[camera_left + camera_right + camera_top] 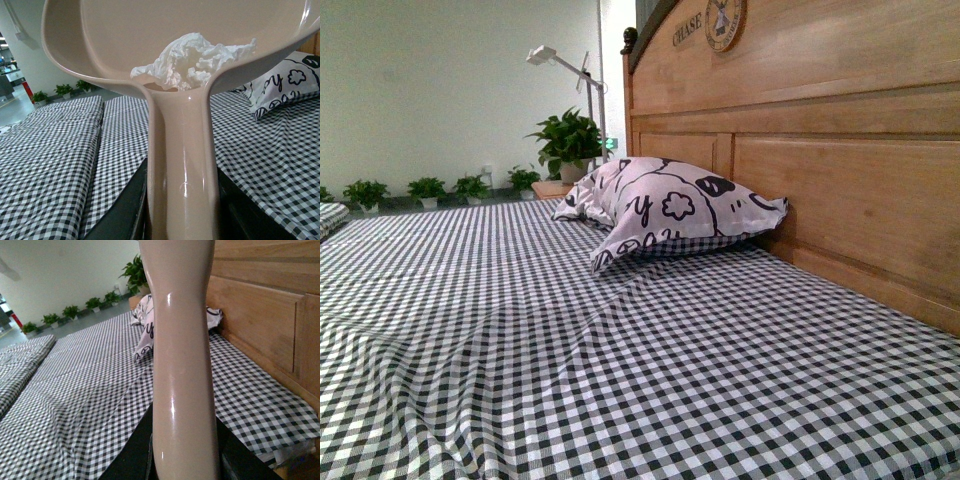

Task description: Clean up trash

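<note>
Soft, even indoor light fills all three views, bright without harsh shadows. The black-and-white checked bed sheet (620,360) is sharp in the front view, with faint shading along its folds. In both wrist views the glossy beige plastic handle (182,170) sits very close, slightly soft, with small white glare streaks. The pale back wall (450,80) looks slightly washed out.

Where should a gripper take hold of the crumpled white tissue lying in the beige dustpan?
Pinch the raised crown of the tissue, coming in through the dustpan's open face. The wad sits low against the pan where the handle joins, so that side is blocked.
</note>
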